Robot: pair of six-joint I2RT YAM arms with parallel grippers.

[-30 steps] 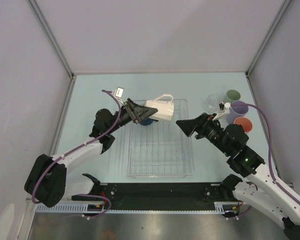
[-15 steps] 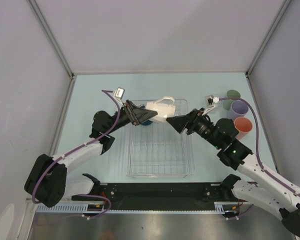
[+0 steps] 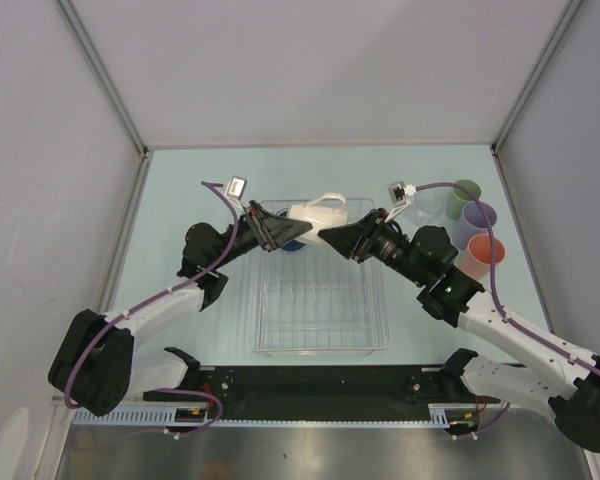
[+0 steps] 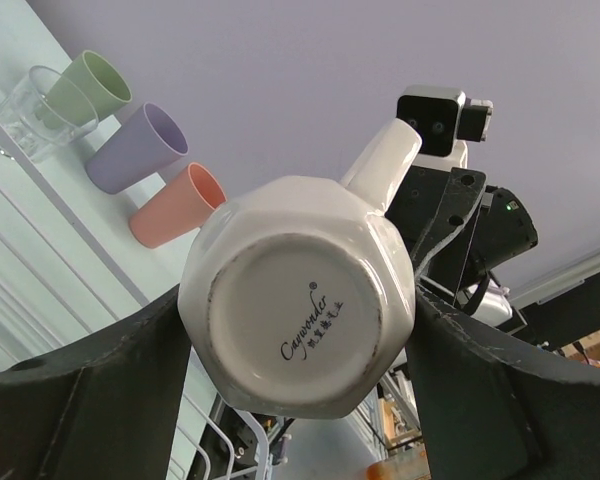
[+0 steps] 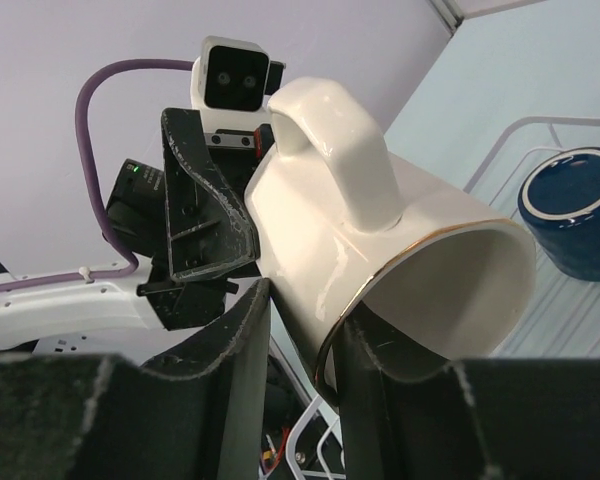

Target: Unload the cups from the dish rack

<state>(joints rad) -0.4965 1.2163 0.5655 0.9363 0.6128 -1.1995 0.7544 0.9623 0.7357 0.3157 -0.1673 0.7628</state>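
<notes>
Cream-white mug (image 3: 318,213) is held sideways above the dish rack's (image 3: 320,349) 12 o'clock edge, clamped at its base by the left gripper (image 4: 298,320). Its rim wall is straddled from 3 o'clock by the right gripper (image 5: 308,305); whether it is squeezed cannot be told. Dark blue mug (image 5: 577,225) is seen inside the rack.

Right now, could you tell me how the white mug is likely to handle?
The white mug looks glossy, so probably slippery in the left gripper. It seems rigid ceramic, likely to chip if dropped onto the dish rack.
</notes>
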